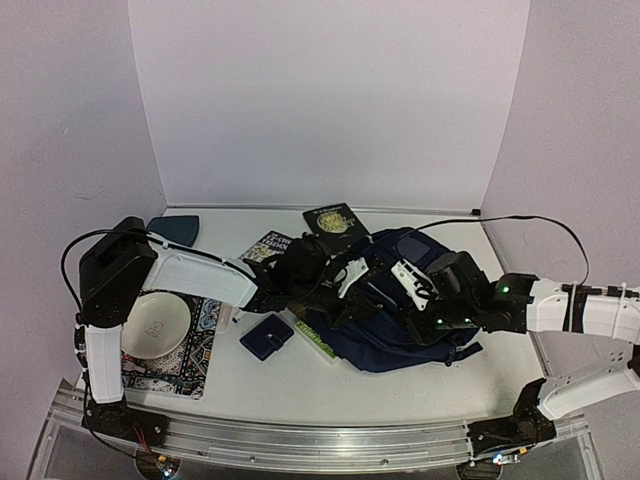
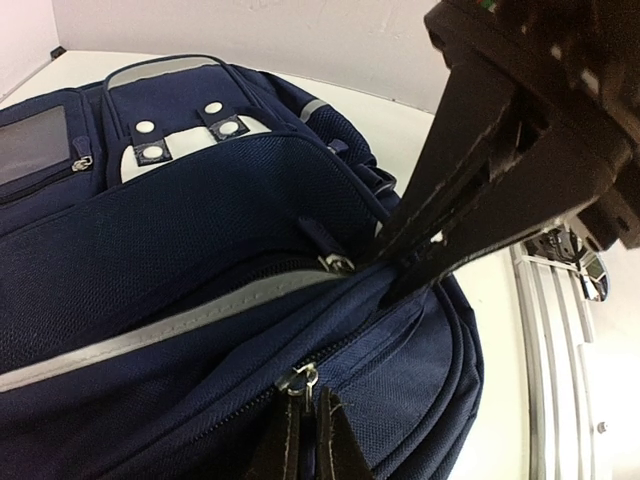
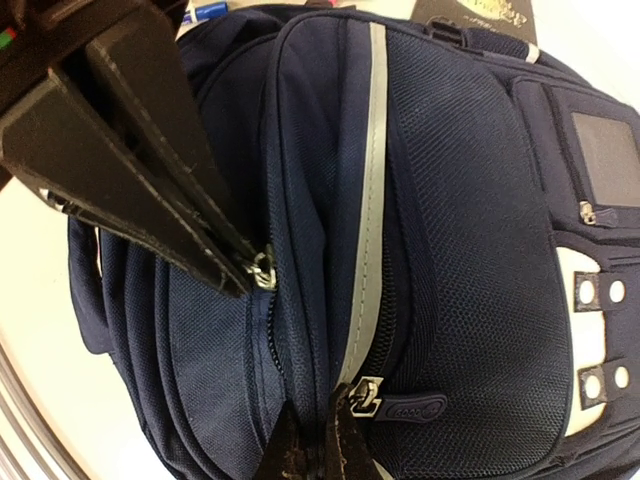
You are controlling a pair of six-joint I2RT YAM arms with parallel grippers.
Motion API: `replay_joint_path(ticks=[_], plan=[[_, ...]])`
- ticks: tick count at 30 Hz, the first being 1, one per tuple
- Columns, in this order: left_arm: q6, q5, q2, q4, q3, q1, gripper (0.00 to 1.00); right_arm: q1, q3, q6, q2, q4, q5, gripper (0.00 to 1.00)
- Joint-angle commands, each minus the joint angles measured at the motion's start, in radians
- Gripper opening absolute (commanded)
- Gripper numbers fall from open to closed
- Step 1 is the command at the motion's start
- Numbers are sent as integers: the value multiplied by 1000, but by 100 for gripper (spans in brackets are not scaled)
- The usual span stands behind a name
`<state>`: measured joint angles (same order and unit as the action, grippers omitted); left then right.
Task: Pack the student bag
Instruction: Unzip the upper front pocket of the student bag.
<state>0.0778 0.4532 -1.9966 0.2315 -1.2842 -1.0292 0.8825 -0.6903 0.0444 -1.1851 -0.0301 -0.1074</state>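
Observation:
The student bag (image 1: 400,335), navy with grey stripes, lies on its back in the middle of the table between the two arms. My left gripper (image 2: 310,440) is shut on the metal zipper pull (image 2: 303,380) of the main compartment, whose zip looks closed. My right gripper (image 3: 320,445) is shut on a ridge of the bag's fabric beside the grey stripe (image 3: 368,200), just next to a rubber-tabbed zipper pull (image 3: 405,408). The two grippers sit close together on the bag's top edge, seen in the top view as the left gripper (image 1: 352,288) and the right gripper (image 1: 398,295).
Behind the bag lie a dark book (image 1: 336,220) and a second book (image 1: 268,245). A teal pouch (image 1: 175,230) sits at the back left. A navy wallet (image 1: 266,336) and a green-edged book (image 1: 315,342) lie left of the bag. A white bowl (image 1: 152,322) rests on a patterned mat (image 1: 195,355).

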Motion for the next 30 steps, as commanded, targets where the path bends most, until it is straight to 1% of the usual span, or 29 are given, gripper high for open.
replay_joint_path(ticks=[1,4,9,12,15,16,18,21,24,25,27,30], plan=[[12,-107,91,34,70,-4,0,12,-6,-35,94,-75,-80,0],[7,-149,131,32,117,32,0,0,20,-61,155,-32,-136,0],[-18,-162,181,11,171,132,0,-23,52,-75,255,29,-188,0],[-12,-179,173,-44,146,175,0,-28,62,-71,289,75,-203,0],[14,-209,131,-127,76,189,0,-31,60,-62,297,96,-198,0],[21,-201,121,-149,54,189,0,-31,57,-58,294,99,-189,0],[16,-133,110,-159,25,187,0,-31,41,-53,278,99,-154,1],[-5,-67,105,-159,0,173,0,-31,5,-39,229,85,-97,10],[-12,-42,100,-157,-22,143,0,-31,-26,-9,167,50,-56,28],[-13,-37,98,-157,-30,130,0,-31,-34,-6,147,41,-44,36],[-14,-25,93,-157,-42,109,0,-31,-57,-5,105,1,-34,44],[-27,-1,93,-153,-57,91,0,-30,-99,-14,46,-21,-10,48]])
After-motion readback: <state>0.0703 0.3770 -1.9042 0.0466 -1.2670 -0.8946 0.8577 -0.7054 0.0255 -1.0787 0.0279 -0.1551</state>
